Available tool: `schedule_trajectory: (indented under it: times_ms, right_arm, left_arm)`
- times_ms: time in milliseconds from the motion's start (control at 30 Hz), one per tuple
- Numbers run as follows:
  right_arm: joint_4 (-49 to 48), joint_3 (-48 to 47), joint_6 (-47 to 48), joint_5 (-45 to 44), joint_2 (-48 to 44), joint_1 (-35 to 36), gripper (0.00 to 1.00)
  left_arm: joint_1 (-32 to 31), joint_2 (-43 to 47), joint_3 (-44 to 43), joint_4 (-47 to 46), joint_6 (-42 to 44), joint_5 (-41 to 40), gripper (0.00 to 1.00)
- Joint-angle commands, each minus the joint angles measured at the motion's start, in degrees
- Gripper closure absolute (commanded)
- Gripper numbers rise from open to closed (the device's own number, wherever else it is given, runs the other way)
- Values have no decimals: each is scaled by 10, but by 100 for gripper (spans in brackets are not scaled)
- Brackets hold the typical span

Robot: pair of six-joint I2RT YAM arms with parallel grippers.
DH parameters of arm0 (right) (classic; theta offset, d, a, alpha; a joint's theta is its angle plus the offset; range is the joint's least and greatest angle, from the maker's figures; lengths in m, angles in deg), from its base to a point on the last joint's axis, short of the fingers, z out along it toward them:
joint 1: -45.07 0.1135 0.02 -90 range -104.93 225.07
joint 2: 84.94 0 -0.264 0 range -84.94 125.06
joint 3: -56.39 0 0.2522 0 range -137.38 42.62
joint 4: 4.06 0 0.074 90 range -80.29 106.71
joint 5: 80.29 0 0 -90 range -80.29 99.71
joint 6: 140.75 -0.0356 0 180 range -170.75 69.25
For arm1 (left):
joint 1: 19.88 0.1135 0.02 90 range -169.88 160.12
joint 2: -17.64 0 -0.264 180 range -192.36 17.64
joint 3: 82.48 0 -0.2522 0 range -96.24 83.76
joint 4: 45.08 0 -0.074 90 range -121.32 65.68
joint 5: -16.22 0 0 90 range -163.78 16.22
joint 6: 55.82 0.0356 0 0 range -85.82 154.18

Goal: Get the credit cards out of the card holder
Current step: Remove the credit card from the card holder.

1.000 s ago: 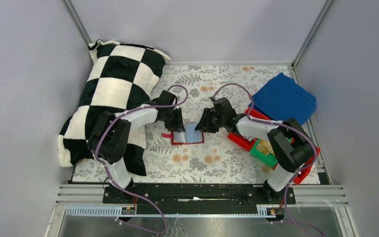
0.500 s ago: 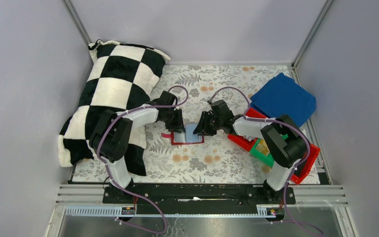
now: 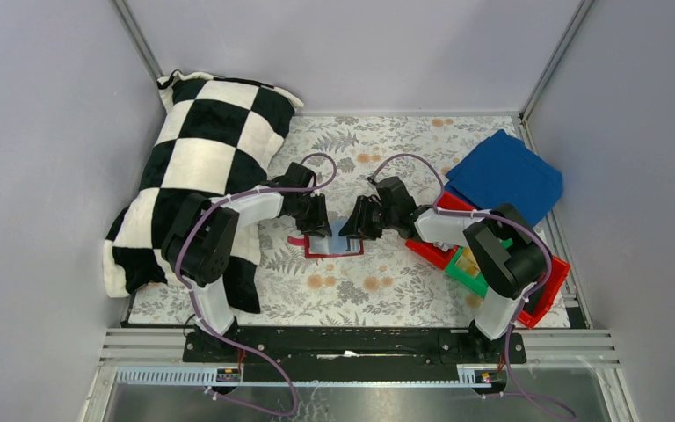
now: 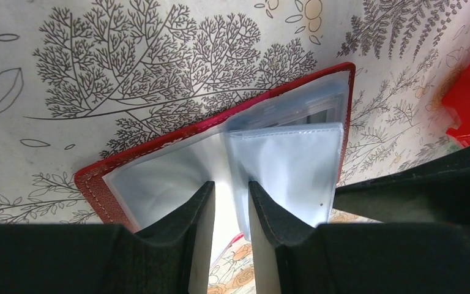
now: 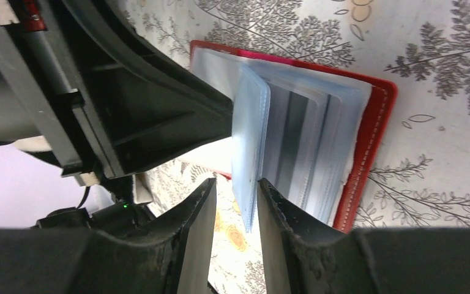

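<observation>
Nothing is out yet. The card holder (image 3: 335,254) lies open mid-table (image 3: 360,294), and the credit cards (image 5: 294,131) show as dark stripes behind its clear sleeves. The left gripper (image 4: 231,236) rests on the holder's left page, its jaws narrowly parted and empty. The right gripper (image 5: 235,239) has its jaws slightly apart, straddling a raised sleeve (image 5: 249,141). I can't tell how many cards there are.

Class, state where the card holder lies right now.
In the top view, the card holder lies open on the floral mat mid-table. The left gripper and right gripper meet over it, and the red bins sit to its right.
</observation>
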Motion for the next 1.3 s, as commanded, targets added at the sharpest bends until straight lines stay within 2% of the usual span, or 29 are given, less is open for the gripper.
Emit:
schedule_trajectory:
  times_ms: [0,133,433,800,1267]
  right_arm:
    - [-77,11,-29,37,-5,7,62]
    - [-102,14,-41,55,2,7,63]
    - [-134,8,-61,71,21,12,64]
    - [-140,-26,-68,78,48,30,63]
    - [-138,-43,-69,75,69,41,63]
  left_arm:
    - [0,-14,12,-27,-2,19,69]
    - [0,-9,12,-27,-3,23,69]
    - [6,71,-5,22,9,-43,62]
    - [55,103,9,44,16,-25,63]
    - [77,122,24,48,16,-31,64]
